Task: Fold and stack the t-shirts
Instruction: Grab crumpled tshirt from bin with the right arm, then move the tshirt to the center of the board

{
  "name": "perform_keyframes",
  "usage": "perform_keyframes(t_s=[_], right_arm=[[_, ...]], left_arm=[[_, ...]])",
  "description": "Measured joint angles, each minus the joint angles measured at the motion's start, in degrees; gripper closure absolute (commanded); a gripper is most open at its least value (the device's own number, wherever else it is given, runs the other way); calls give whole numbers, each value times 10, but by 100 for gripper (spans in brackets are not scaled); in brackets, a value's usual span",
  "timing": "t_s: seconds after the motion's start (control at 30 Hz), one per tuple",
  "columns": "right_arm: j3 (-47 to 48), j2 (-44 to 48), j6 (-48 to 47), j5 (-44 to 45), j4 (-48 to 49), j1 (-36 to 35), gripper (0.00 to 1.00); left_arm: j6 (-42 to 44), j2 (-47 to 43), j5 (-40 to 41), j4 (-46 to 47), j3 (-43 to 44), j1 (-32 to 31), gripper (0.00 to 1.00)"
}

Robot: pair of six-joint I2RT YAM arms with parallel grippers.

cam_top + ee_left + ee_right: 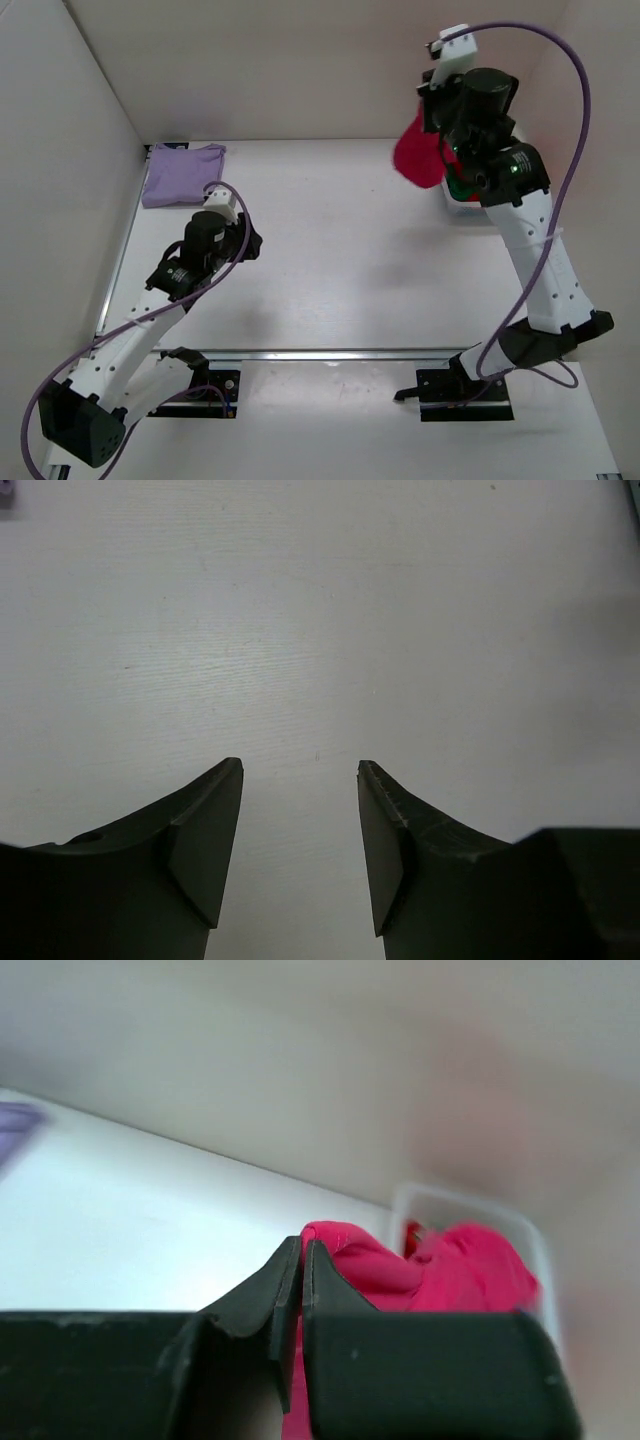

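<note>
My right gripper is shut on the magenta-pink t-shirt and holds it bunched high above the table's far right, over the basket. In the right wrist view the fingers pinch the pink cloth at the gripper. A pale lavender t-shirt lies folded at the far left corner. My left gripper is open and empty above bare table; in the left wrist view nothing is between its jaws. A bit of green and red cloth shows in the basket under the right arm.
The white basket stands at the far right, mostly hidden by the right arm; its rim shows in the right wrist view. White walls enclose the table at the back and left. The arm bases sit at the near edge.
</note>
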State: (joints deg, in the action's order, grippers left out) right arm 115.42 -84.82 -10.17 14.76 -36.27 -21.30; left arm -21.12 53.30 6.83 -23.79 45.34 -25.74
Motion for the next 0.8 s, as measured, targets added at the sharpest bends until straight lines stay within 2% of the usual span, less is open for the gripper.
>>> perform_keyframes(t_s=[0.07, 0.13, 0.3, 0.43, 0.57, 0.7, 0.8], right_arm=[[12, 17, -8, -7, 3, -71, 100], [21, 38, -10, -8, 5, -112, 100], [81, 68, 0, -19, 8, -161, 100], [115, 85, -4, -25, 37, -233, 100], [92, 118, -19, -31, 92, -312, 100], [77, 129, -23, -19, 110, -323, 100], [113, 99, -19, -19, 90, -299, 100]], left_arm=[[-8, -9, 2, 0, -3, 10, 40], [-16, -34, 0, -5, -12, 35, 39], [-39, -114, 24, -28, -11, 114, 38], [-38, -130, 47, -40, 17, 106, 38], [-36, -130, 58, -51, 21, 106, 35], [-29, -130, 62, -64, 24, 104, 35], [-17, -128, 84, -79, 41, 99, 32]])
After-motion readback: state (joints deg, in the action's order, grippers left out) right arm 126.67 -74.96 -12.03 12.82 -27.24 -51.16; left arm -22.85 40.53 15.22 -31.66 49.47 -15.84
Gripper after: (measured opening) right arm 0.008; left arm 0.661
